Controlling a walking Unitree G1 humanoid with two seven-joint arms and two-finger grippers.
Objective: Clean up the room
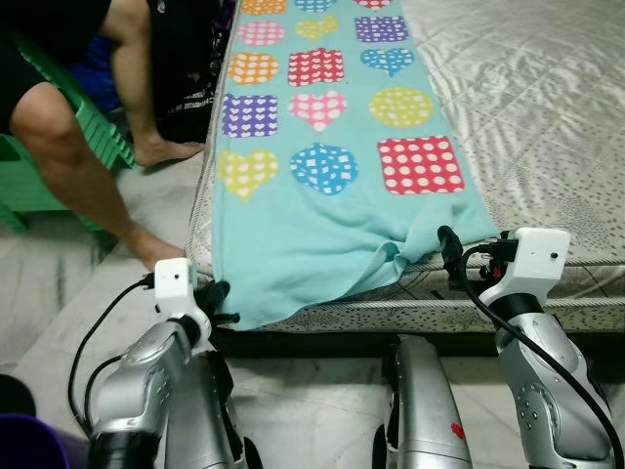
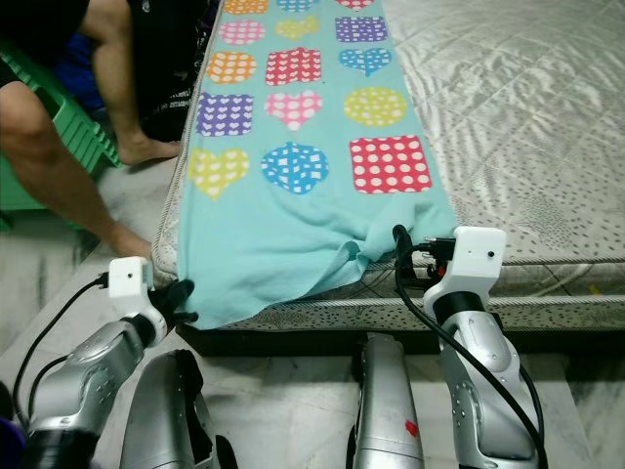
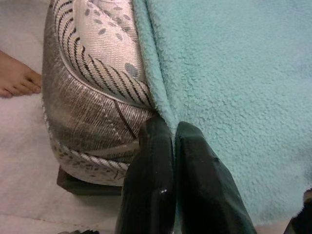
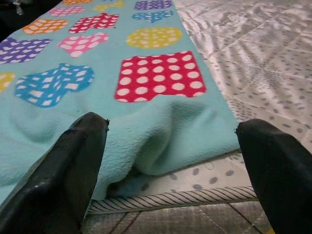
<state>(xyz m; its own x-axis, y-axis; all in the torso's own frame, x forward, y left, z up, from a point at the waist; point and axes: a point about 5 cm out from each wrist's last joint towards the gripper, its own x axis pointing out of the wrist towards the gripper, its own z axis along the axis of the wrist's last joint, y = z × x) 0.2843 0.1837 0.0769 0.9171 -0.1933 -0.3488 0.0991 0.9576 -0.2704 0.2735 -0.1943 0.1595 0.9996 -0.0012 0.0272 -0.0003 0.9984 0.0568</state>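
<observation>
Nearest the robot, the left gripper (image 3: 168, 146) has its two black fingers pressed together on the near left corner of the blanket (image 1: 322, 156), pinching the fleece edge right where it drapes over the corner of the mattress (image 1: 527, 107); the grip looks thin, only a fold of the hem caught between the tips. On the other side, the right gripper (image 4: 170, 146) stands with its fingers spread wide and holding nothing, the bunched near right corner of the blanket lying just ahead of and between them, at the mattress edge. From there the blanket runs away from both grippers along the left part of the mattress, its turquoise face printed with dotted hearts, circles and squares, fairly flat farther off and rumpled close to the right gripper. It looks to be a light, soft fleece, limp with no stiffness, so it will sag and fold wherever it is not held, and it may drag a little on the quilted cover. The best holds seem to be the two near corners, taking a good bite of doubled cloth, not just the bare hem. Beyond the left gripper, to its outer side, a person's legs (image 1: 88, 166) and a bare foot (image 3: 17, 78) stand on the floor near the mattress.
</observation>
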